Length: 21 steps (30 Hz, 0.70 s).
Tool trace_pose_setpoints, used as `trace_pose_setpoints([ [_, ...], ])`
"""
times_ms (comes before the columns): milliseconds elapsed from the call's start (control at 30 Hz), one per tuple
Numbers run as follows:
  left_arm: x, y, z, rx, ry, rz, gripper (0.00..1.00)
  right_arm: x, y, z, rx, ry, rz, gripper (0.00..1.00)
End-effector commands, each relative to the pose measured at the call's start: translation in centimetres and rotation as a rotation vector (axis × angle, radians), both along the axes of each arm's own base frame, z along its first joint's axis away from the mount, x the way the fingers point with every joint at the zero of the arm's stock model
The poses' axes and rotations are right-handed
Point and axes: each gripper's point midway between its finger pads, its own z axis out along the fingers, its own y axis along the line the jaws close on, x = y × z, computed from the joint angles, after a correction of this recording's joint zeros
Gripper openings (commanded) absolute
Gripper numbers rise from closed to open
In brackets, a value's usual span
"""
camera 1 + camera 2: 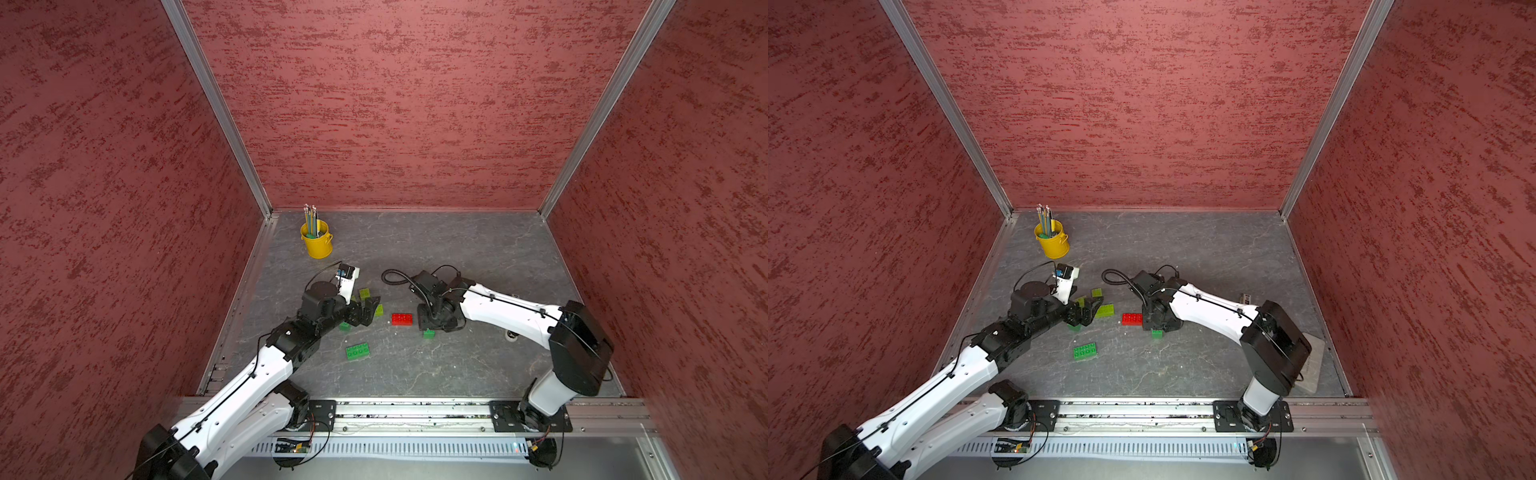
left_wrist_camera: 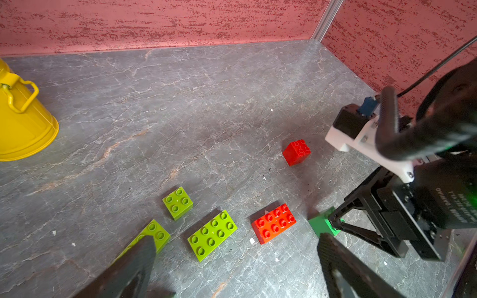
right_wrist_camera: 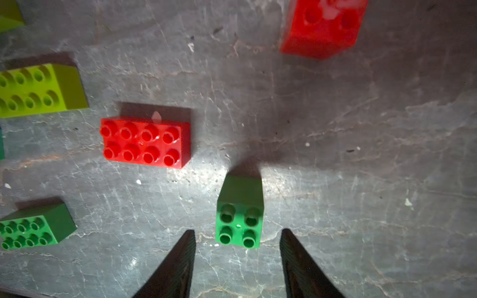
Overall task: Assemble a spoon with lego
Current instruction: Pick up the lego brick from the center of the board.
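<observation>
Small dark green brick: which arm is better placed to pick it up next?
Right. The right gripper is open, straddling the small dark green brick without touching it. The left gripper, also open, is over by the lime bricks, farther off.

Logging surface finish and materials across the cell.
The red oblong brick (image 3: 145, 142) and the dark-green square brick (image 3: 238, 224) are showing glossy moulded plastic, their studs catching highlights; the lime oblong brick (image 2: 211, 234) is looking the same. The table (image 2: 206, 103) is reading as smooth, mostly matt, grey veined stone-look. The walls (image 1: 395, 104) are presenting a rough, matt red texture. The yellow bucket (image 2: 23, 123) is shining like painted metal. On the right gripper (image 3: 237, 230) the fingers (image 3: 180, 263) are looking matt black and finely ribbed. The corner rails (image 1: 218, 108) are showing brushed metal.
</observation>
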Motion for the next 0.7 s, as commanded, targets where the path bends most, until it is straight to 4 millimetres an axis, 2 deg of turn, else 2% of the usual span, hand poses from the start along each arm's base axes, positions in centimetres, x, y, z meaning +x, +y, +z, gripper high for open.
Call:
trace_pose_setpoints([
  [0,-0.2,0.1,-0.4,0.01,0.002,0.01,1.0,0.0,0.5,-0.3,0.027,0.014,-0.039,0.55],
  [200,-0.3,0.2,-0.9,0.013,-0.004,0.02,1.0,0.1,1.4,-1.5,0.05,0.032,-0.027,0.54],
  [467,-0.7,-0.1,-1.2,0.033,-0.016,0.006,1.0,0.1,0.3,-2.9,-0.044,0.057,-0.023,0.52],
  [567,-0.7,-0.1,-1.2,0.037,-0.015,0.005,1.0,0.1,0.3,-3.3,-0.039,0.063,-0.021,0.44],
  [667,-0.7,-0.3,-1.4,0.047,-0.014,-0.004,0.99,0.5,0.3,-3.0,-0.041,0.057,-0.023,0.33],
])
